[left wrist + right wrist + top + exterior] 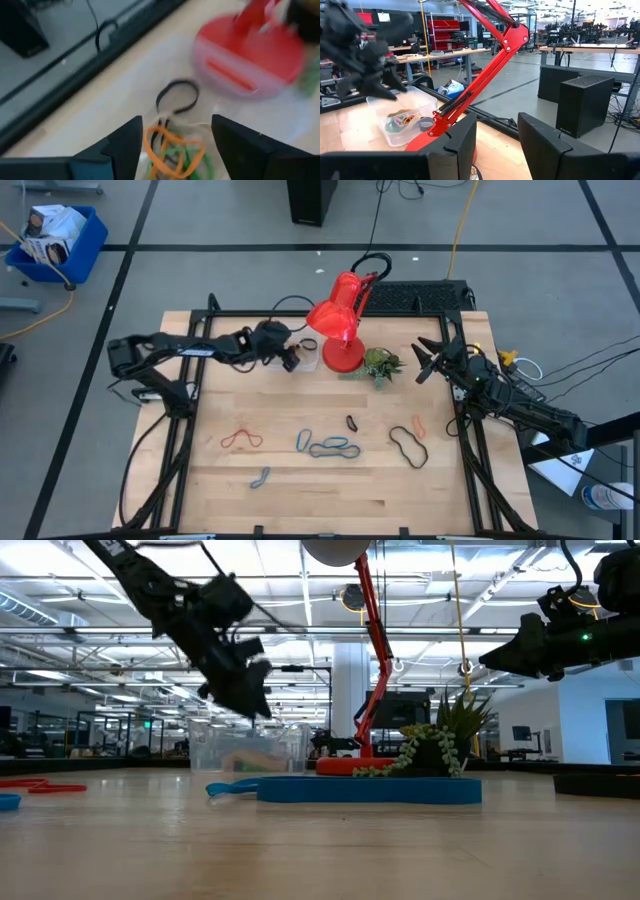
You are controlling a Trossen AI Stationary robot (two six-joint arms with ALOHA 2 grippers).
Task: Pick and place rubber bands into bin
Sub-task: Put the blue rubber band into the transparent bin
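Note:
The clear bin (306,360) stands beside the red lamp's base (343,358). It holds orange, green and black rubber bands (172,150). A black band (177,96) lies at the bin's far side. My left gripper (291,361) hovers open and empty just above the bin, as the left wrist view (175,135) and the low view (248,690) also show. More bands lie flat on the table: red (241,440), blue (303,441), blue-grey (336,448), small black (351,422), large black (407,445), orange (419,425), grey (260,477). My right gripper (424,361) waits open above the table's right edge.
The red lamp's shade (330,320) and arm (485,65) rise right next to the bin. A small green plant (381,366) stands between the lamp and my right gripper. A blue crate (55,240) sits on the floor, off the table at the far left.

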